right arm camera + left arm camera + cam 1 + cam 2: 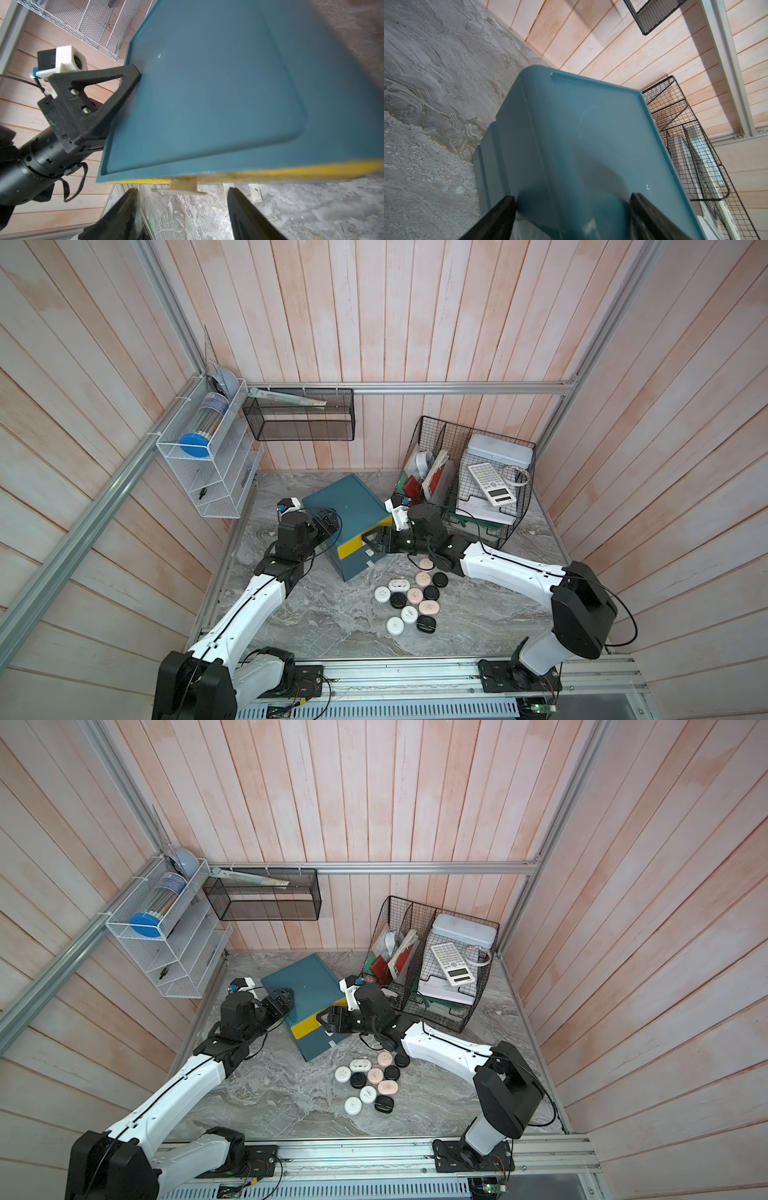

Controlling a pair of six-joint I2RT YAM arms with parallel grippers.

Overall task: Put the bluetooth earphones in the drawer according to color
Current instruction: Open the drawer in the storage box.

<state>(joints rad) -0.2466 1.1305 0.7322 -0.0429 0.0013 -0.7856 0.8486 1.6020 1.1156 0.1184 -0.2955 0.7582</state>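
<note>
We're at the chest of drawers (347,502), and the step in hand looks like opening, not sorting. All twelve earphone cases (414,595) lie in a loose cluster on the counter (498,622) just in front of the chest. Pink, white and black are mixed together, and neither claw carries one. The drawer fronts we can see look flush, so we judge that nothing is open yet.

The right claw (370,540) is at the chest's front, level with the yellow drawer (349,549). In the right wrist view its fingers (245,212) stand apart, released. The white tab handle (180,186) sits just ahead of the gap, and nothing is pinching it.

The left claw (328,519) is at the side of the chest away from the right arm. It is spread wide astride the chest's upper edge, with one finger against the top rim. We read that as clamped and bracing, not released.

Next, we'd say, the right claw must ease forward until the tab sits between its fingers, then clench on that thin lip. The chest stands skewed on the counter, so the pull has to follow the drawer's own line. The left claw has to bear against the chest, or the whole box will slide instead of the drawer. After that, a colour gets picked.
</note>
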